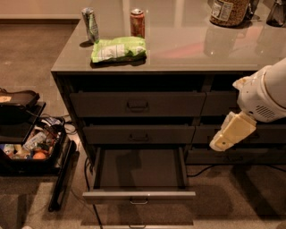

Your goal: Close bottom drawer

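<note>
- Dark grey bottom drawer (138, 195) is pulled far out, low by the floor. It sits left of the gripper and lower down.
- The cream gripper (223, 139) hangs at the right, well apart from the drawer. It is fully open. Nothing can be seen in it.
- The shiny grey top (187, 44) holds a green bag (118, 48), a silver can (90, 24), a red can (137, 22) and a jar (229, 6).
- Brown carpet (35, 53) covers the floor.
- A black bin (58, 156) on the left holds small things, one of them orange.

The bottom drawer (138, 195) stands pulled out, the tool (222, 142) hanging right of it, apart.
</note>
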`<move>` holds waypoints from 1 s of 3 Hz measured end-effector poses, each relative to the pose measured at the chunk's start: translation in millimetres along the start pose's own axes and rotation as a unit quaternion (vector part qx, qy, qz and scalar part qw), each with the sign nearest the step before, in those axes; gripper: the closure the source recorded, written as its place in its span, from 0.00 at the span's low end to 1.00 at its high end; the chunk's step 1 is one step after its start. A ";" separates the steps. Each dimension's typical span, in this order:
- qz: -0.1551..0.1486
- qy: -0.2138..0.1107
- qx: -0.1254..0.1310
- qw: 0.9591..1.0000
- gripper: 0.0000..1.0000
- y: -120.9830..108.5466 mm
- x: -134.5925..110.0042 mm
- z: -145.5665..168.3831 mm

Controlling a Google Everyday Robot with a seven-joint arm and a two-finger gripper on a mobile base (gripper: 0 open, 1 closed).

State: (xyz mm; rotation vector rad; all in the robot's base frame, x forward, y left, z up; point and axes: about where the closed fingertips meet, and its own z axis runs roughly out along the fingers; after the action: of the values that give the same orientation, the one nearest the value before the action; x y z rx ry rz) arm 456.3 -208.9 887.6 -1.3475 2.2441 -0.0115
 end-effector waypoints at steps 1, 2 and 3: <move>0.000 0.000 0.000 1.000 0.00 0.0 0.0 0.0; -0.011 -0.022 0.031 0.999 0.00 9.9 -0.7 -10.6; -0.015 -0.072 0.043 0.996 0.00 31.9 4.2 2.3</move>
State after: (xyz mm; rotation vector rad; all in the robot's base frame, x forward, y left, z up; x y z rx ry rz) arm 429.5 -195.7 875.4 -1.2931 2.0800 -0.0203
